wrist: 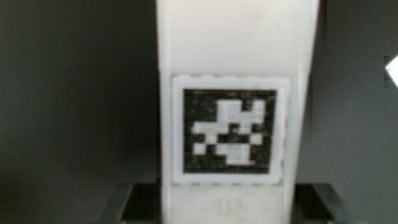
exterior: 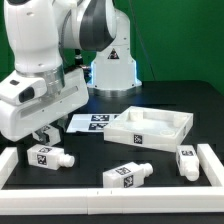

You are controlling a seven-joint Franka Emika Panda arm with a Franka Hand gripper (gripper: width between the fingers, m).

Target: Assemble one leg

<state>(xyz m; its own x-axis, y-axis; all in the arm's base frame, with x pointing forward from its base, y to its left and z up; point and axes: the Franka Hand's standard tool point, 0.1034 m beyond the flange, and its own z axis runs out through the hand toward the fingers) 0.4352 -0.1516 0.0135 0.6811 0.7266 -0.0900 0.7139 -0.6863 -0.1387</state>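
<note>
Three white legs with tag marks lie on the black table in the exterior view: one at the left, one in the front middle, one at the right. My gripper is down low over a fourth leg, just behind the left one. In the wrist view that leg fills the middle of the picture, with its tag facing the camera. My gripper has a dark finger against each long side of it. The jaws are partly open around the leg, which rests on or just above the table.
The large white tray-like panel lies behind the legs at the right. The marker board lies flat behind my gripper. White rails edge the work area at the left, front and right. The robot base stands at the back.
</note>
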